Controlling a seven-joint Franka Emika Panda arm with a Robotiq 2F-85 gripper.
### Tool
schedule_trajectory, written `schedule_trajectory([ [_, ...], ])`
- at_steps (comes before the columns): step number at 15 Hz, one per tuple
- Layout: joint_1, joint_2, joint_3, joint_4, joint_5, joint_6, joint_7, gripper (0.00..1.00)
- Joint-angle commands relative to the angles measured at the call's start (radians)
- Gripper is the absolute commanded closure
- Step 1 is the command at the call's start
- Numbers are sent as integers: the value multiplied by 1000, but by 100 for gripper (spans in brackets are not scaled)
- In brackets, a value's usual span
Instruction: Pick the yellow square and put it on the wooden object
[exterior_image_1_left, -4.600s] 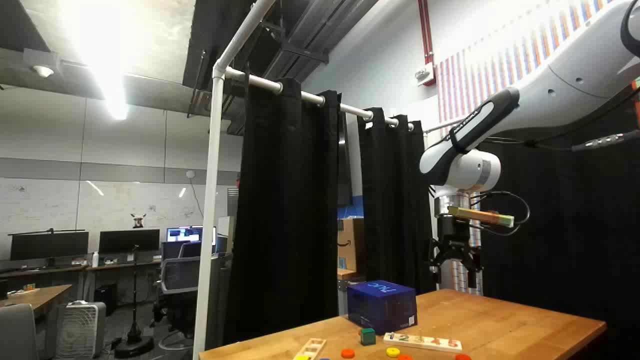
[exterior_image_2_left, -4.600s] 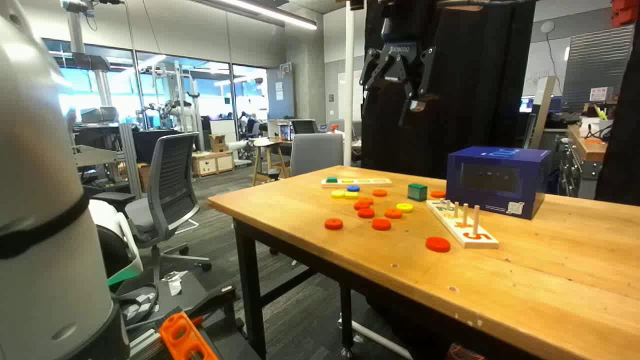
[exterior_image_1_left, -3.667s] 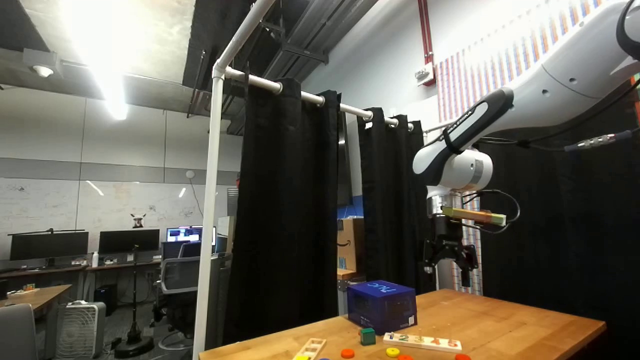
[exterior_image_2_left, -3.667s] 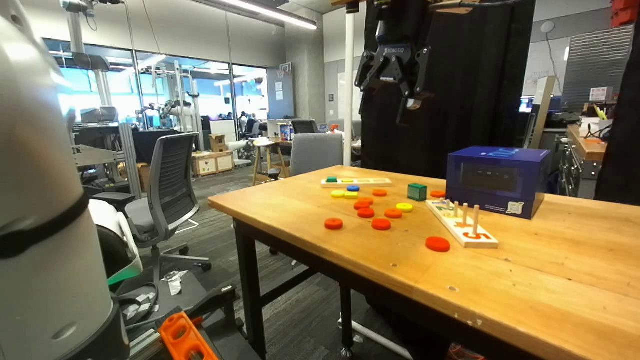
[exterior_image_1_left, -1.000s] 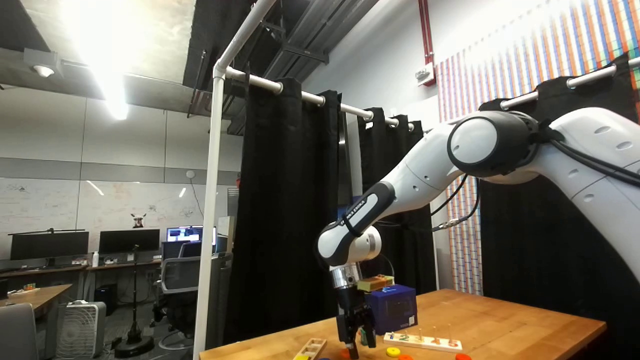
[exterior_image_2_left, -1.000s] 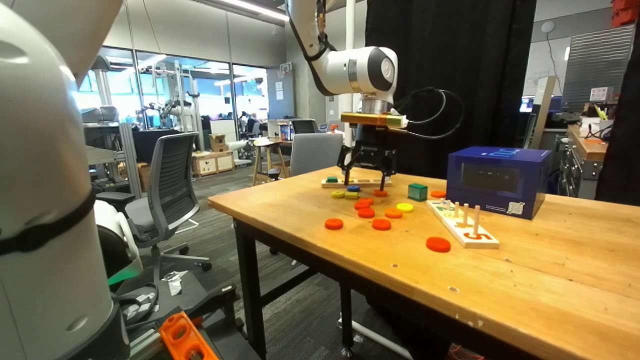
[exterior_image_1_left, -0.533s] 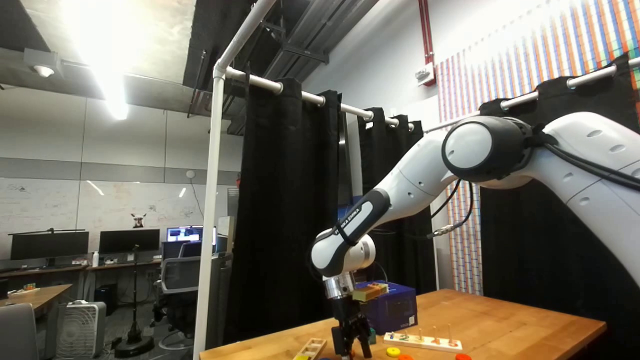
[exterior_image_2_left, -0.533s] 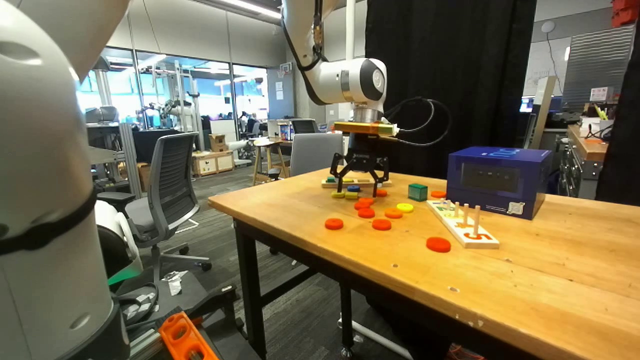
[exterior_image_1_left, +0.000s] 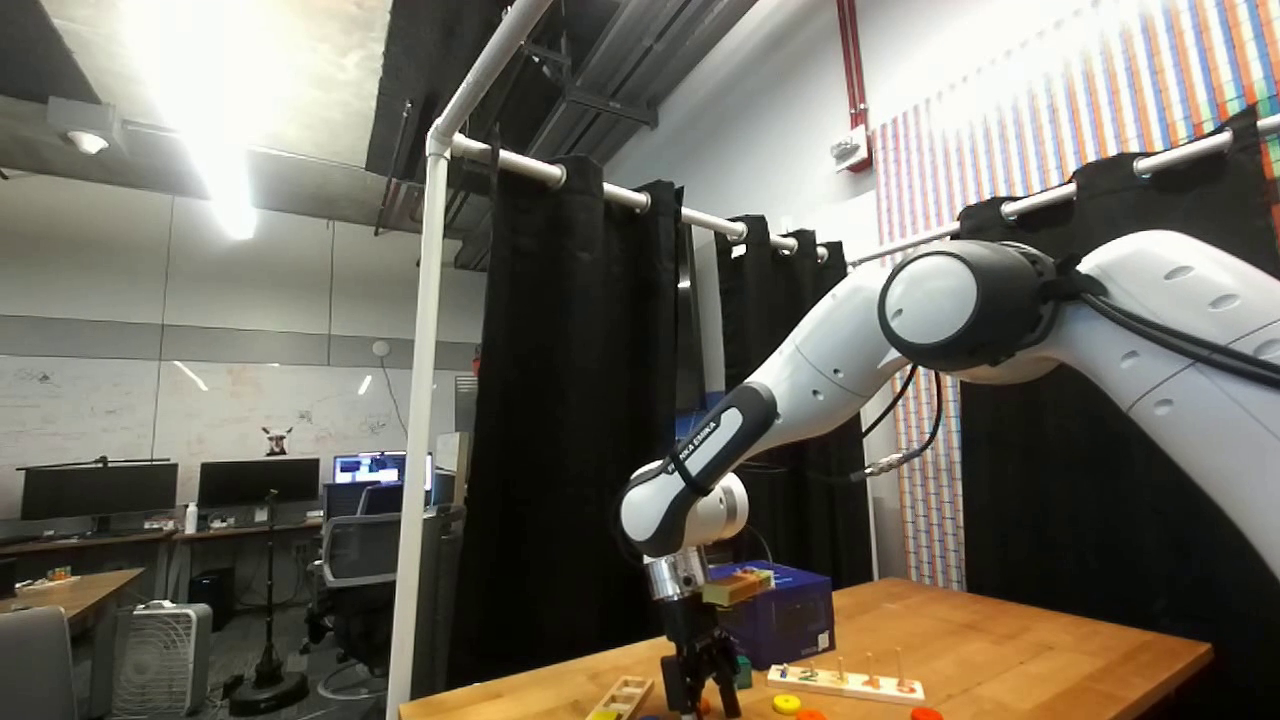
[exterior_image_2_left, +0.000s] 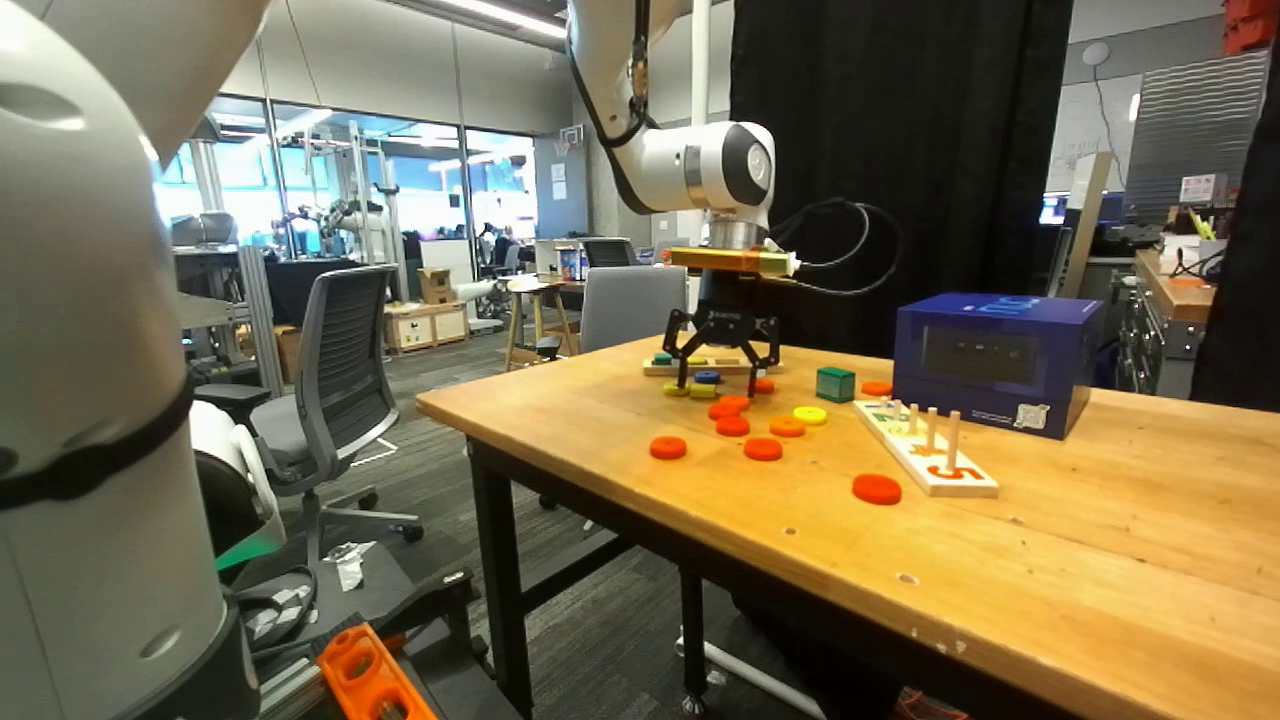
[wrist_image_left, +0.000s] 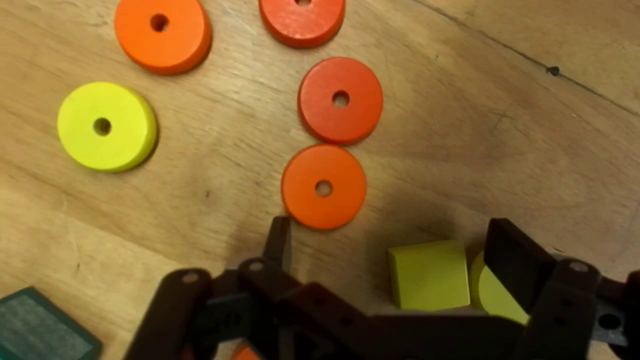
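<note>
The yellow square (wrist_image_left: 430, 275) is a small bright-yellow block lying on the tabletop; it also shows in an exterior view (exterior_image_2_left: 703, 391). My gripper (wrist_image_left: 390, 225) is open and low over the table, also seen in both exterior views (exterior_image_1_left: 712, 710) (exterior_image_2_left: 717, 389). Its fingers stand on either side of the yellow square, with gaps. One finger overlaps a yellow disc (wrist_image_left: 497, 292) beside the square; the other is beside an orange disc (wrist_image_left: 324, 187). The wooden object, a low tan slotted tray (exterior_image_2_left: 655, 370), lies behind the gripper, holding a green and a yellow piece; it also shows in an exterior view (exterior_image_1_left: 637, 700).
A dark-blue box (exterior_image_2_left: 990, 365) stands on the table. Near it are a numbered peg board (exterior_image_2_left: 925, 450) and a green block (exterior_image_2_left: 835, 384). Several red and orange discs (exterior_image_2_left: 763, 449) and another yellow disc (exterior_image_2_left: 809, 415) lie around. A blue disc (exterior_image_2_left: 707, 377) is close to the gripper.
The arm has come down from high above the table to the yellow square, gripper open. Over the last half second it has barely moved. The pieces on the table have not moved visibly.
</note>
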Motion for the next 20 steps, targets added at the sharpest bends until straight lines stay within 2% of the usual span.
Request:
schedule_trajectory([
  [1,0,38,1,64,-17,-17,-12,0],
  [3,-1,48,2,78,-15,-18,-15,0],
  [4,-2,50,3,79,-14,-7,-18,25],
  [5,-3,53,3,85,-11,-11,-21,27],
  [6,-3,55,3,90,-11,-11,-24,34],
  [7,-4,56,3,93,-10,-12,-24,44],
  [12,-11,65,1,108,-9,-11,-27,81],
  [14,-11,62,3,112,-7,-13,-27,76],
  [20,-1,27,11,111,-4,-42,-15,75],
])
